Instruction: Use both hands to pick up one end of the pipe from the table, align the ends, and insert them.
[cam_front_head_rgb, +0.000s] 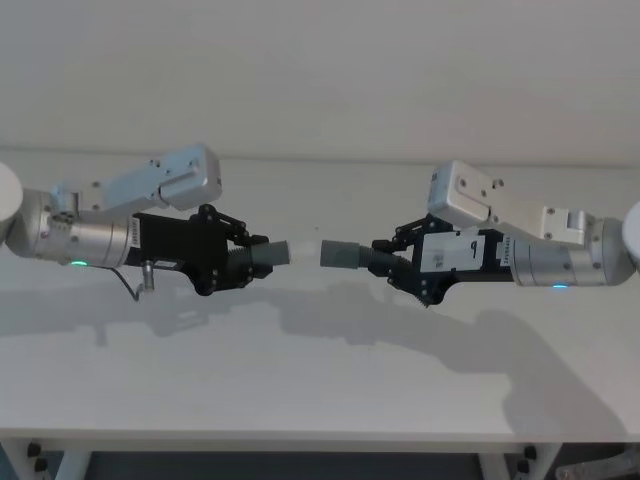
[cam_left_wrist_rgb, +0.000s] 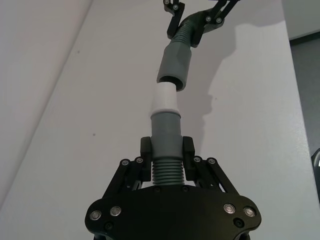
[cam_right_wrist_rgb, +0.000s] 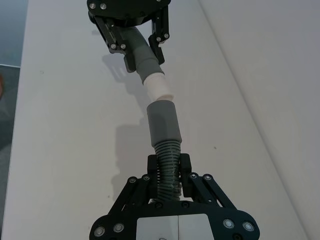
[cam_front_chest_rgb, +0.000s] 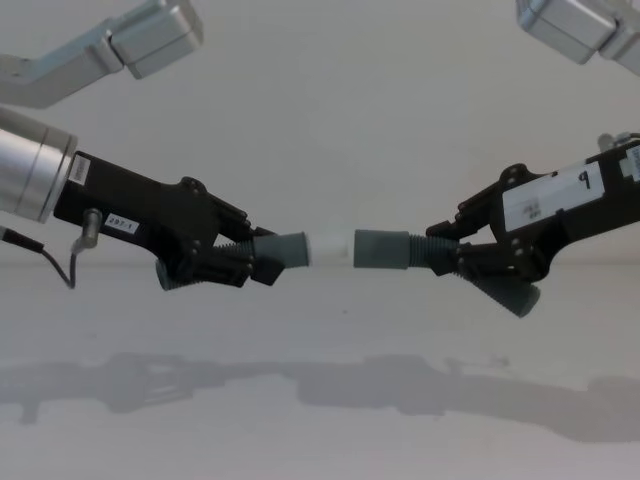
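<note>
Grey ribbed hose, smooth sleeves: both pipe pieces are airborne above the white matte counter, tips facing each other.

Head view: left end effector clenched on the left pipe piece, long axis roughly horizontal, whitish tip pointing toward the robot's right. Right end effector clenched on the right pipe piece, sleeve pointing toward the robot's left. Small gap between the ends, not inserted. Both shadows fall on the counter below.

Left wrist view: left end effector has its black fingers pinching the corrugated section just behind the smooth cylindrical sleeve of the left piece. White tip sits just short of the open mouth of the right piece, slightly off-axis. Right end effector holds the bent elbow beyond.

Right wrist view: right end effector grips the ribbed hose of the right piece, with the plain grey sleeve ahead of it. Left piece comes in at a slight angle, white tip near the sleeve but apart. Left end effector grasps it.

Chest view: both pieces sit level and nearly coaxial, well above the counter. Left piece and right piece are just apart. Left end effector and right end effector are both closed on the hose.
</note>
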